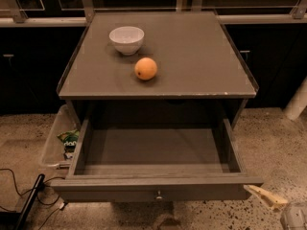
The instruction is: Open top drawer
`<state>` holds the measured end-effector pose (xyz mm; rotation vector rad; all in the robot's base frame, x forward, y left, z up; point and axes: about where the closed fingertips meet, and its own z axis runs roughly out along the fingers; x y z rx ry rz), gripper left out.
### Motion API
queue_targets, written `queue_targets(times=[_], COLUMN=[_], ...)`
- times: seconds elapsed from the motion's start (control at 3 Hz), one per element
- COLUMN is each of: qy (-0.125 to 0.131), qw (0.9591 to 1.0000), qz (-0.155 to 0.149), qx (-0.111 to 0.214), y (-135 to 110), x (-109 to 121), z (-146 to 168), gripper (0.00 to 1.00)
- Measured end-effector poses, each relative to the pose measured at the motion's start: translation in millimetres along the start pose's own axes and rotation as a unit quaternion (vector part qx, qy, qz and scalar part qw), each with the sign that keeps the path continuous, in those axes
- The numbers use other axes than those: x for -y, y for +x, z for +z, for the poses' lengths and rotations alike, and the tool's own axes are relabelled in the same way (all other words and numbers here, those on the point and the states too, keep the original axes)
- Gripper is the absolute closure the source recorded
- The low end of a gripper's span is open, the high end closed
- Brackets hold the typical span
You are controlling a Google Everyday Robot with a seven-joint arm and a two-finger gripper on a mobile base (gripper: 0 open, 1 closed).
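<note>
The top drawer [156,191] of the grey cabinet stands pulled far out toward the camera. Its grey box [158,150] shows nothing inside. A small round metal knob [158,194] sits at the centre of its front panel. My gripper [263,196] shows at the bottom right corner, pale beige, just off the drawer front's right end and apart from the knob. It holds nothing that I can see. The lower drawers are hidden under the open one.
A white bowl [126,39] and an orange [146,68] rest on the cabinet top [201,56]. A clear plastic bin [53,145] with small items stands on the floor at the left. Black cables [17,190] lie at the lower left. A white post [297,102] stands at the right.
</note>
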<state>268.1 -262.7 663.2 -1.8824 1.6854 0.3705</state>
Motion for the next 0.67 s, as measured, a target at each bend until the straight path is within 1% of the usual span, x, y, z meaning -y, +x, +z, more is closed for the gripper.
queue_targets(times=[0.33,0.67], qy=[0.008,0.008], qw=[0.9997,0.9997], qz=[-0.022,-0.022], qx=[-0.011,-0.011], y=[-5.8,-5.8], x=[38.8,38.8], z=[-2.5,-2.5], gripper=[0.00,0.00])
